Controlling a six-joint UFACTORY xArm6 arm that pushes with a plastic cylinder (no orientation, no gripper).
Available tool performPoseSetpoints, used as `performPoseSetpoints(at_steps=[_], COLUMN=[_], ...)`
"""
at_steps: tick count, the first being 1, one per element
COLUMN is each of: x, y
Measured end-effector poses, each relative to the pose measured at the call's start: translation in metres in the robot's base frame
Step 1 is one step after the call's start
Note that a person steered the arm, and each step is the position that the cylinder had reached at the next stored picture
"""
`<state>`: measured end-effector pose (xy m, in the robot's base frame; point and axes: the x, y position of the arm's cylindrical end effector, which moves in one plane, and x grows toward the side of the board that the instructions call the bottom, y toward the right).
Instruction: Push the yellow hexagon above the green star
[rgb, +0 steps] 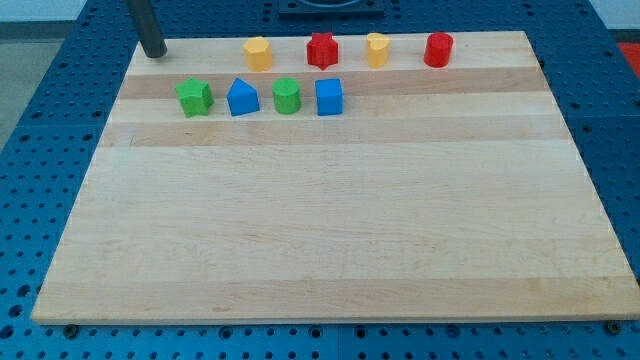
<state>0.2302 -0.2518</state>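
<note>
The yellow hexagon sits near the board's top edge, left of centre. The green star lies lower and further left, at the left end of a second row. The hexagon is up and to the right of the star, about one block width off to its right. My tip rests on the board's top left corner, left of the hexagon and up-left of the star, touching no block.
In the top row are a red star, a second yellow block and a red cylinder. In the second row are a blue pointed block, a green round block and a blue cube. The wooden board lies on a blue perforated table.
</note>
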Motion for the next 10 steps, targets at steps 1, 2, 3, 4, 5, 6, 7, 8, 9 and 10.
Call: performPoseSetpoints(at_steps=[1, 2, 3, 4, 5, 6, 7, 8, 9, 10], x=[0.006, -0.015, -0.038, -0.039, -0.038, -0.035, -0.016, -0.011, -0.007, 0.007], y=[0.014, 0.015, 0.031, 0.098, 0.159, 0.181, 0.177, 0.167, 0.147, 0.120])
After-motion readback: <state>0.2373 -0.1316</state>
